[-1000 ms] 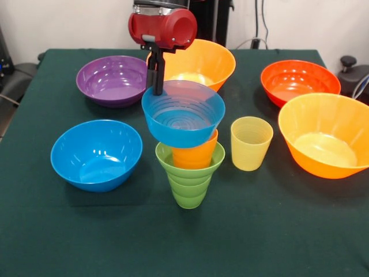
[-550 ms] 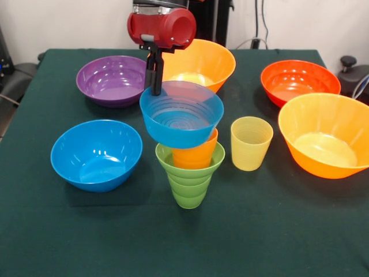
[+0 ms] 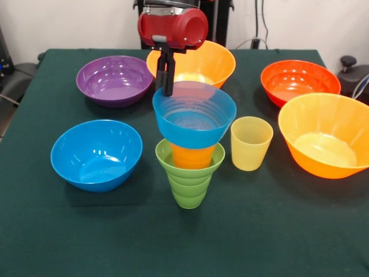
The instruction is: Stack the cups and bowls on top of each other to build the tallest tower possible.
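Right now the gripper [image 3: 168, 88] pinches the far rim of the small translucent blue bowl [image 3: 194, 115], which it still holds over the orange cup [image 3: 192, 156]. That cup is nested in the green cup [image 3: 189, 180], so the tower [image 3: 191, 144] stands two pieces high at the table's [image 3: 277, 231] middle. Beside it stands the pale yellow cup [image 3: 251, 143]. Around them lie the medium blue bowl [image 3: 96, 154], the purple bowl [image 3: 114, 80], the red-orange bowl [image 3: 299, 82] and two big orange bowls [image 3: 326, 142].

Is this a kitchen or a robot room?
Probably a robot lab, not a kitchen: a red robot arm works over a table with green cloth, plastic bowls laid out, cables behind.
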Robot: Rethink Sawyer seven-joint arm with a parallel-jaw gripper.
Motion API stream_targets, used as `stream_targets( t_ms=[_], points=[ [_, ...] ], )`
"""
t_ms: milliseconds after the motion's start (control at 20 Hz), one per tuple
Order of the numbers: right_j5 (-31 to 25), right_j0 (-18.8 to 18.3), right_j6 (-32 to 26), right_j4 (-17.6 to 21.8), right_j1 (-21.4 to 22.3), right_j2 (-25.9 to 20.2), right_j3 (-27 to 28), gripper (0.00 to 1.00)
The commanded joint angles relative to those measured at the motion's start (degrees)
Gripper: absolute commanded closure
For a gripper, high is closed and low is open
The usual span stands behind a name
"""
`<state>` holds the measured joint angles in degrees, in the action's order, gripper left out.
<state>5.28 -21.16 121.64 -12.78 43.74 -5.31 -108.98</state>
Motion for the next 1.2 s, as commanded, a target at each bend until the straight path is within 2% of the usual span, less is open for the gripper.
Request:
stream_targets(
  t_ms=[50,1200],
  points=[
    [1.59,1.65,8.44,1.73,-3.01,-3.27,-0.62,1.00],
    [3.43,1.71,7.82,3.25,-4.25,-2.37,-1.57,1.00]
  ],
)
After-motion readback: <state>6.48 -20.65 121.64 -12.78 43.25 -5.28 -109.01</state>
